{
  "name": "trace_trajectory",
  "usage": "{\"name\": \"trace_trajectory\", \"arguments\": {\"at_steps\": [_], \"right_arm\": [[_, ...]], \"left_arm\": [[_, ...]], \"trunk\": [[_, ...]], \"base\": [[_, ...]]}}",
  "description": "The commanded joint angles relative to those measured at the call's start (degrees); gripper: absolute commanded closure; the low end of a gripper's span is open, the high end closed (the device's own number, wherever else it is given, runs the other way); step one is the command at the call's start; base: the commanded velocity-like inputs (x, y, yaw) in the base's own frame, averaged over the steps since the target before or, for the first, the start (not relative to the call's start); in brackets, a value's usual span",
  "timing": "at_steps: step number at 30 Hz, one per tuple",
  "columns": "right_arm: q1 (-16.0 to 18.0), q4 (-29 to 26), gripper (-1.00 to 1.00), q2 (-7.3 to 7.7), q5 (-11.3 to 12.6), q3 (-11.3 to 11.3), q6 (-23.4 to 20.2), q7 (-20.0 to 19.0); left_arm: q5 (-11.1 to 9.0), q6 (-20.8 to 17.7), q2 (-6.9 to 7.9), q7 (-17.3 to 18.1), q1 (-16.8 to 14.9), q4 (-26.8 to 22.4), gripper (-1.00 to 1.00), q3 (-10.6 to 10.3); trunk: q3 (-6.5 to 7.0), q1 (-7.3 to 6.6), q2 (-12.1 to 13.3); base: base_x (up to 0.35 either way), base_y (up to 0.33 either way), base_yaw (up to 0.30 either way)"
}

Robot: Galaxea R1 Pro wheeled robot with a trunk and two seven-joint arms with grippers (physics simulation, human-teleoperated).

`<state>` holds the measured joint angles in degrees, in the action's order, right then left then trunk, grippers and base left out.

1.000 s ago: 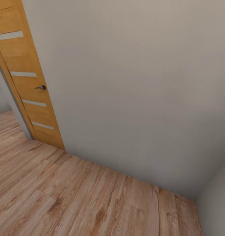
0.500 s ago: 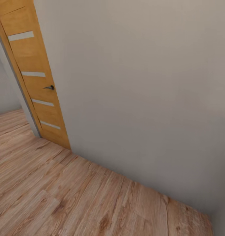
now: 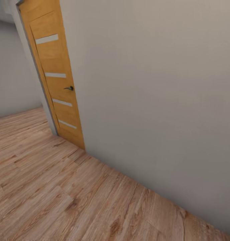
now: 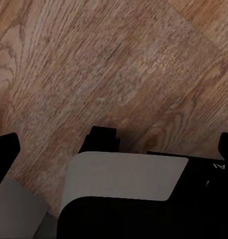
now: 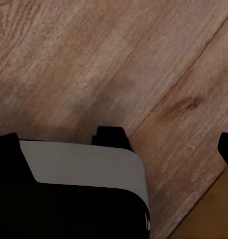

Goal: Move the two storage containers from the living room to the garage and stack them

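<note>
Head view shows an orange-wood door [image 3: 58, 80] in a white wall [image 3: 155, 93]; each wrist view shows its claw, fingers spread, empty over wood-plank flooring [image 4: 109, 64].

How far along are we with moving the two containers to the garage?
Done: nothing I can confirm from here. In hand: nothing; the left gripper and right gripper are open and empty over the wood-plank floor, with an orange door ahead beside the grey wall. Left: fetch both containers, carry them to the garage, stack them.
</note>
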<state>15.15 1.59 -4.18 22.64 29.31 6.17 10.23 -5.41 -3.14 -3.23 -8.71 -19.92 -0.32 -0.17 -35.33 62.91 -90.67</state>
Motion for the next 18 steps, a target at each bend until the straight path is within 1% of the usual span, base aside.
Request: {"name": "trace_trajectory", "arguments": {"at_steps": [1,4,6,9,15,18], "right_arm": [[0.05,0.17,-1.00,-0.04,0.54,0.48,0.33,0.05],[0.05,0.17,-1.00,-0.04,0.49,0.48,0.33,0.05],[0.05,0.17,-1.00,-0.04,0.50,0.48,0.33,0.05],[0.05,0.17,-1.00,-0.04,0.48,0.48,0.27,0.05],[0.06,0.17,-1.00,-0.04,0.52,0.48,0.25,0.05],[0.06,0.17,-1.00,-0.04,0.49,0.48,0.25,0.05]], "left_arm": [[-0.56,-0.20,-0.02,-0.15,-0.03,-0.03,-1.00,-0.08],[-0.56,-0.20,-0.02,-0.13,-0.03,-0.03,-1.00,-0.06],[-0.56,-0.20,-0.02,-0.10,-0.03,-0.03,-1.00,-0.08],[-0.64,-0.20,-0.02,-0.08,-0.03,-0.01,-1.00,-0.07],[-0.64,-0.20,-0.02,-0.08,-0.03,0.03,-1.00,-0.09],[-0.64,-0.20,-0.02,-0.08,-0.03,0.04,-1.00,-0.09]], "trunk": [[-0.05,-0.01,-0.02],[-0.05,-0.01,-0.02],[-0.05,-0.01,-0.02],[-0.05,-0.01,-0.02],[-0.05,-0.01,-0.02],[-0.05,-0.01,-0.02]], "base": [[0.000,0.000,0.269],[0.008,0.000,0.270],[0.154,0.000,0.258],[0.271,0.000,0.100],[0.313,0.000,0.028],[0.320,0.000,0.182]]}}
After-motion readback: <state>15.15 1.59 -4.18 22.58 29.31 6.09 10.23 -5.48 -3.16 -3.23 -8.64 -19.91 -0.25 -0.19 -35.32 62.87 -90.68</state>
